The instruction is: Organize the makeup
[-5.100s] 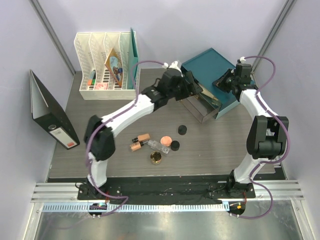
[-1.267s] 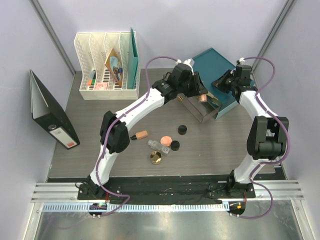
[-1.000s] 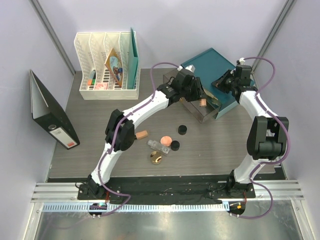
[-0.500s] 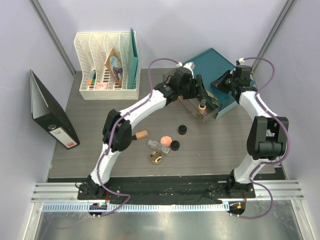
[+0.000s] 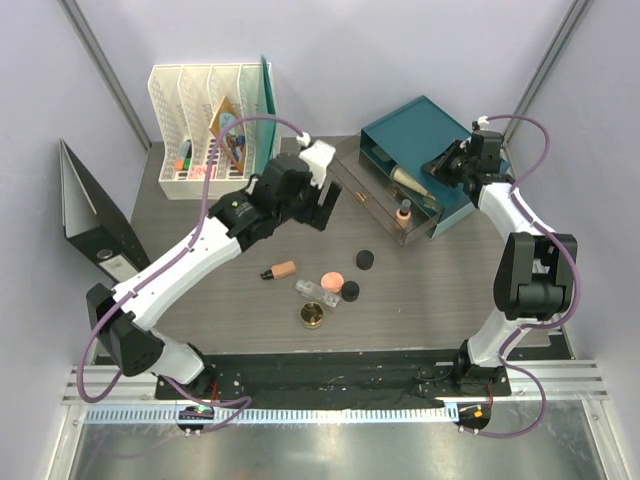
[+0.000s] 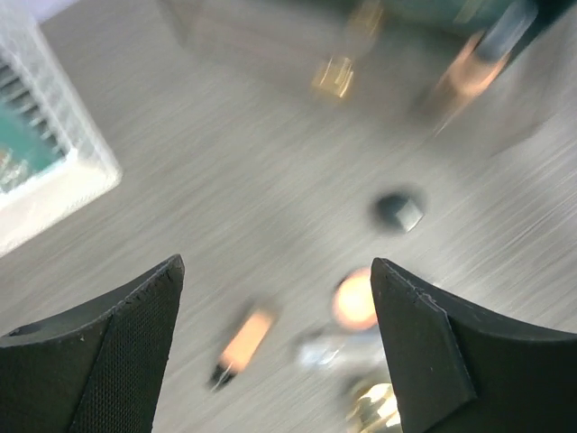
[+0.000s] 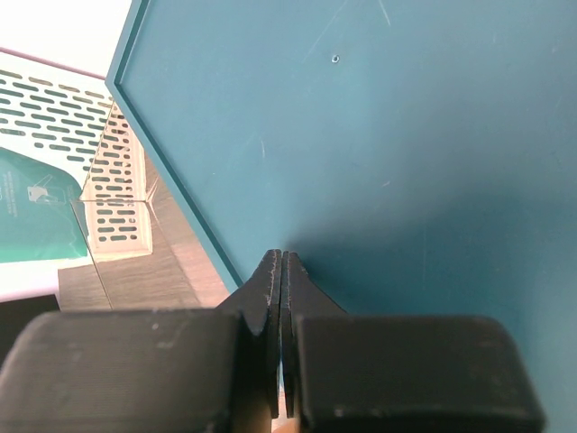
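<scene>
Left gripper: jaws wide apart, nothing between them. It hangs over the grey table, just left of the clear drawer. The left wrist view is blurred, but the gap between the fingers is plainly bare.

Right gripper: jaws pressed flat together, holding nothing, tip against the top of the teal box at the back right.

The clear drawer sticks out of the front of the teal box. Inside it a peach bottle sits near the front end and a beige gold-capped tube lies further back. I cannot tell whether the two touch.

The rest of the makeup is loose on the table, mid front:
- A second peach bottle lies on its side, furthest left.
- The coral compact is just right of it.
- The clear glass bottle lies beside the compact, on its near side.
- One black pot is just beside the compact's right.
- The other black pot sits alone, nearer the drawer.
- The gold jar is nearest the arm bases.

A white file rack is at the back left and a black binder leans at the left edge.
</scene>
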